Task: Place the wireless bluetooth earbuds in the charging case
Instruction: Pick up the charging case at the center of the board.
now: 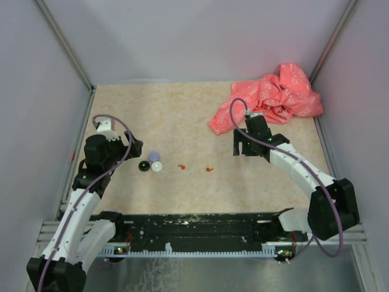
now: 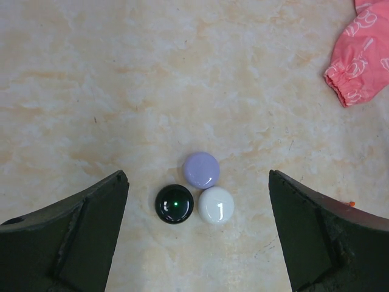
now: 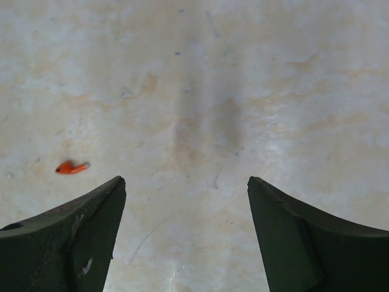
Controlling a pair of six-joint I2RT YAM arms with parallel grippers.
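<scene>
Two tiny red earbud pieces [image 1: 181, 165] [image 1: 209, 169] lie on the beige table mid-way between the arms. One red piece shows in the right wrist view [image 3: 72, 166], left of the fingers. Three glossy coin-sized round discs sit touching in a cluster: black [image 2: 174, 204], white [image 2: 216, 205], purple [image 2: 201, 170]. They also show in the top view [image 1: 152, 163]. My left gripper [image 2: 198, 175] is open and empty, its jaws spread wide either side of the discs, above them. My right gripper [image 3: 186, 180] is open and empty over bare table. No black, white or purple earbud piece shows.
A crumpled pink cloth [image 1: 273, 97] lies at the back right, just behind my right gripper [image 1: 242, 149]; its cuff shows in the left wrist view [image 2: 364, 48]. Grey walls enclose the table. A black rail [image 1: 194, 228] runs along the near edge.
</scene>
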